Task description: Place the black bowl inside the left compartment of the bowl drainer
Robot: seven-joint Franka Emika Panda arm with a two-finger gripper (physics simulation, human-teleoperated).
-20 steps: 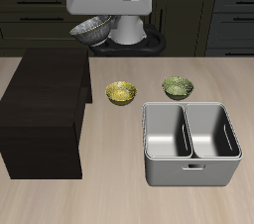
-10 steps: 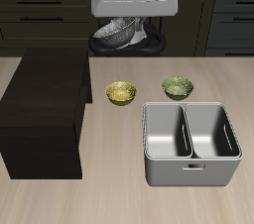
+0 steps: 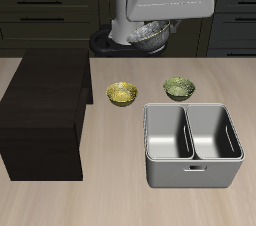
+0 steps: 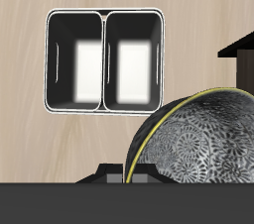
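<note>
Carried sideways since the earlier frame, the black bowl now hangs tilted in the air behind the small green bowl, its rim clamped in the closed pincer. Nearer the table's front edge, the bowl drainer sits with both wells bare, the small yellow bowl nearby.

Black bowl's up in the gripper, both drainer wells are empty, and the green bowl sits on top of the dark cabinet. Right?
Not quite. The green bowl sits on the table, just behind the bowl drainer and beside the yellow bowl, not on the dark cabinet; the exterior view shows it. The rest holds: the gripper carries the black bowl aloft, and the wrist view shows both wells empty.
</note>
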